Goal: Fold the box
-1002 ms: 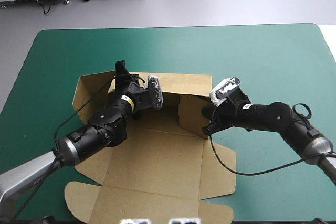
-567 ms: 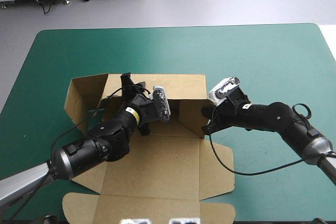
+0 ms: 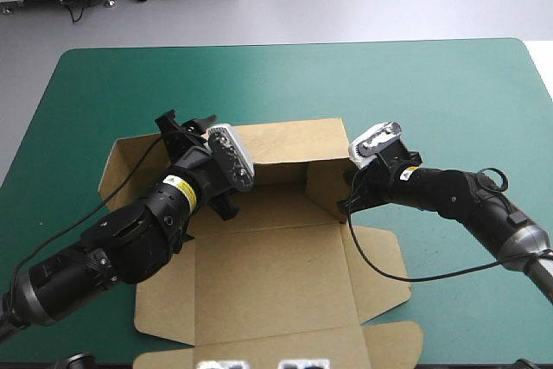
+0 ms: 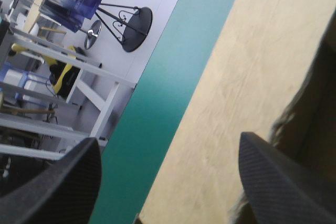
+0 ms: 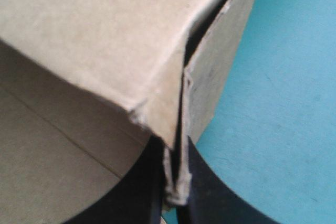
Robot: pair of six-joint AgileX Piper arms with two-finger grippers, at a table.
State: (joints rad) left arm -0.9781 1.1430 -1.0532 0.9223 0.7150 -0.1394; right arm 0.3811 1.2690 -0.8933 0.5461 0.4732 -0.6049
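Your right gripper [image 5: 176, 184] pinches the box [image 3: 268, 257] at its right corner; your left gripper [image 4: 168, 142] stands open against the raised back wall. The box lies central on the worktop [image 3: 449, 84], front panels flat.

The box [image 3: 259, 274] is matt brown board, its edges frayed.

The left arm [image 3: 112, 239] reaches forward from the near left, wrist raised, and the left gripper [image 4: 168, 182] has its fingers spread wide. The right arm [image 3: 467, 205] comes in low from the right, elbow bent. The right gripper [image 5: 176, 184] fingers are nearly together, seemingly pinching a corner of the box [image 5: 105, 40].
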